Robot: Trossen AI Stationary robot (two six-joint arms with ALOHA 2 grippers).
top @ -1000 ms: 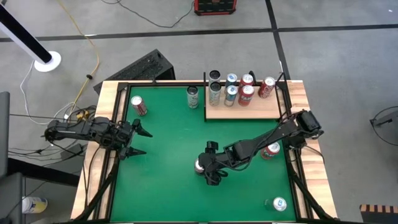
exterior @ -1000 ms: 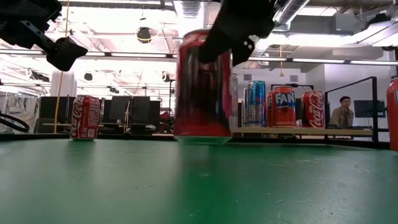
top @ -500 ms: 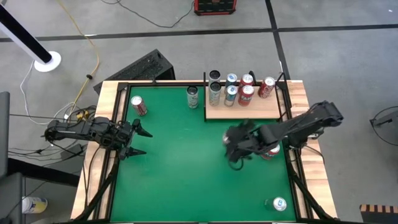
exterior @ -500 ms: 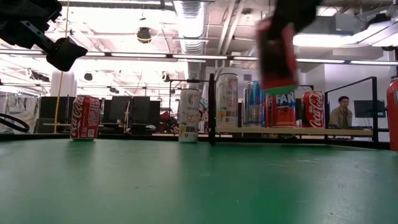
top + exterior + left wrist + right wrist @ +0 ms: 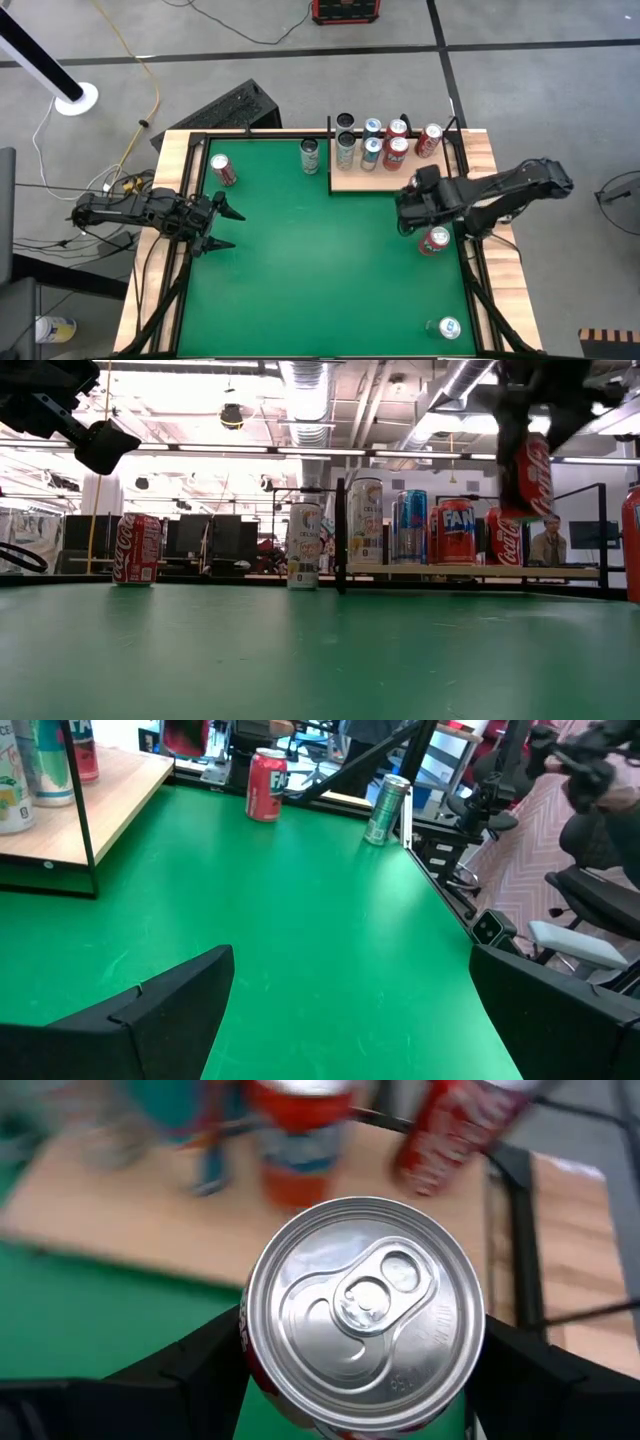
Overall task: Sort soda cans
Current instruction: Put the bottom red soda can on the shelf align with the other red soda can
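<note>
Right hand [image 5: 408, 212] grasps a red soda can [image 5: 527, 475] from the sides, holding it in the air above the green surface [image 5: 290, 260] near the wooden tray [image 5: 400, 178] of upright cans. Left hand [image 5: 226, 226] hovers released at the surface's left edge.

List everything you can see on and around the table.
green mat: one, table top.
wooden board: one, tan, mat's far right.
board cans: about seven, red, teal, silver-grey, along its far edge.
silver can: one, on mat left of board.
red mat cans: two, far left and by right edge.
corner can: one, greenish, near right corner.
held red can: one, lifted, near the board.
person: one, seated in room behind.
left gripper: dark, fingers open, left edge.
right gripper: dark, fingers around held red can.
</note>
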